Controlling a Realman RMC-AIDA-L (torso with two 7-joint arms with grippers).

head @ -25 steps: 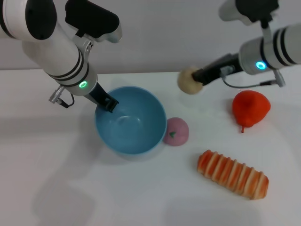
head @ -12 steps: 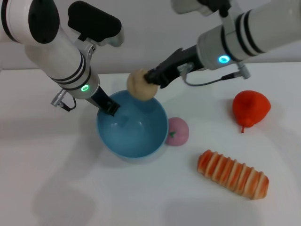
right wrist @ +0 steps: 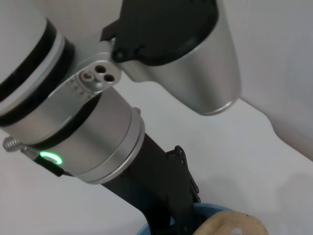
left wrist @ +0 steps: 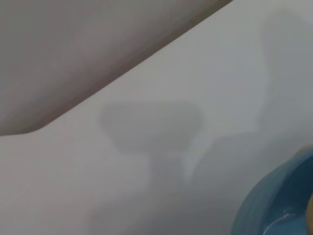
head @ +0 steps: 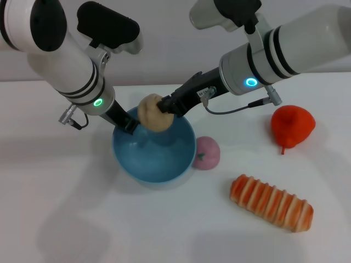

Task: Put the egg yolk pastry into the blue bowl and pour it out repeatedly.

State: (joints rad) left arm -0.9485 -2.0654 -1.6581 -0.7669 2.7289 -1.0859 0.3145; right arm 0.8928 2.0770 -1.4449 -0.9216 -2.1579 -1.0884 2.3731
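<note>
The egg yolk pastry [head: 154, 113] hangs over the blue bowl [head: 155, 159], above its far rim and clear of its floor, clamped at the tip of the right hand [head: 164, 107], whose dark fingers grip it from the robot's right side. The right arm reaches in slantwise from the upper right of the head view, passing over the far part of the table [head: 82, 219]. In the right wrist view only the top of the pastry [right wrist: 232, 223] shows at the lower edge, with a sliver of the bowl's rim [right wrist: 208, 208] beside it and the left arm's dark finger piece going down to that rim. The left hand [head: 128, 121] is closed on the bowl's far-left rim, one finger inside the wall and one outside, so the bowl is held where it sits on the white table. The left wrist view shows part of the bowl [left wrist: 266, 200], inside and out, and an edge of the pastry against bare table. Touching the bowl's right side lies a pink ball [head: 205, 153] with a green speck. Well apart to the right sits a red pear-shaped fruit [head: 292, 125], and nearer the robot, to the right of the bowl, lies a long orange-striped bread [head: 271, 203], set at a slant. None of these three stands between the pastry and the bowl's opening.
</note>
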